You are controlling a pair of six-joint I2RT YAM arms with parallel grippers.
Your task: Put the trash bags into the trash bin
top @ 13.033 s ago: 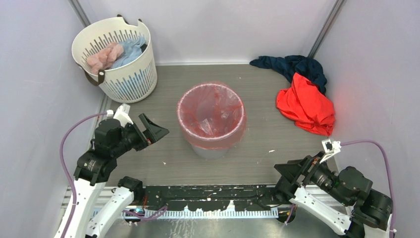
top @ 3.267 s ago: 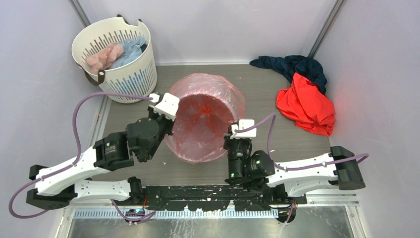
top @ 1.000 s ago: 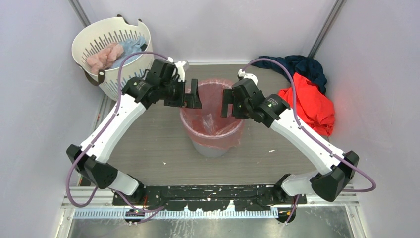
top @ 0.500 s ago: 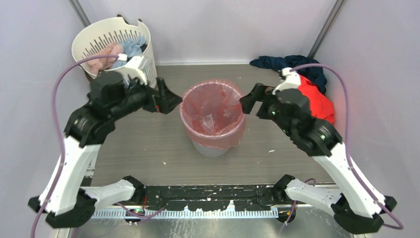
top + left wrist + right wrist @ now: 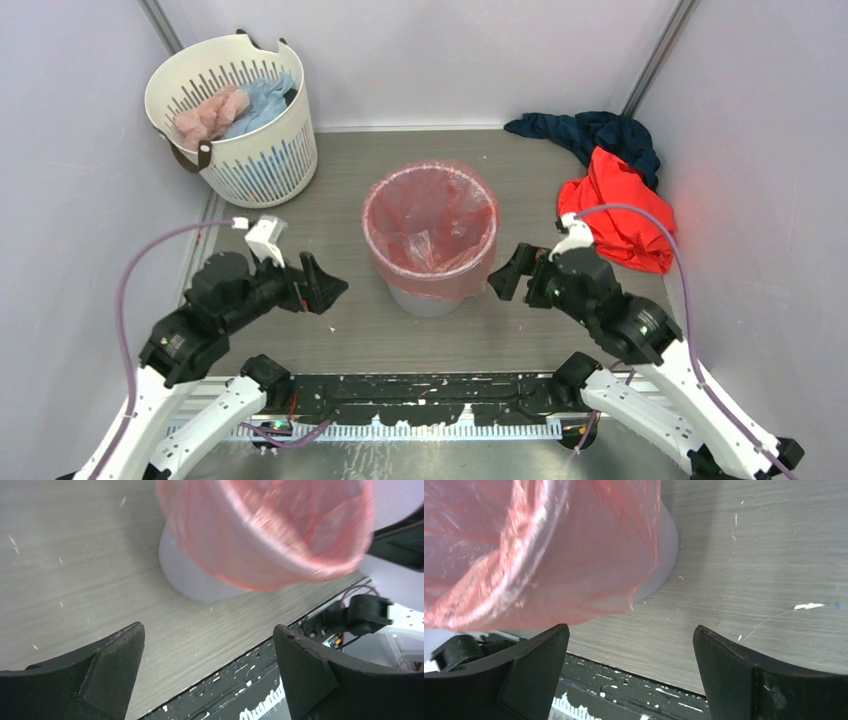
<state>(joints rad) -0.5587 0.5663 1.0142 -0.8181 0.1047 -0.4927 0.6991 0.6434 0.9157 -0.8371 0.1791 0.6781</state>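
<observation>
Lining grey bin (image 5: 426,300), pink bag (image 5: 430,222) laps rim; basket (image 5: 262,165) w/ cloths (image 5: 228,110); L claw (image 5: 326,287), R claw (image 5: 504,272) spread.

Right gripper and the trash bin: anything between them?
Nothing. Only bare tabletop separates the open right gripper from the trash bin, lined with the trash bag; the right wrist view shows it best.

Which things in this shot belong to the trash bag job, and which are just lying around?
Part of the job: translucent red-pink plastic film bag, draped over the rim of the light grey round plastic bin.

Just lying about: white slotted laundry basket with pale pink cloth and light blue cloth inside; red-orange cloth garment; dark navy cloth garment.
</observation>
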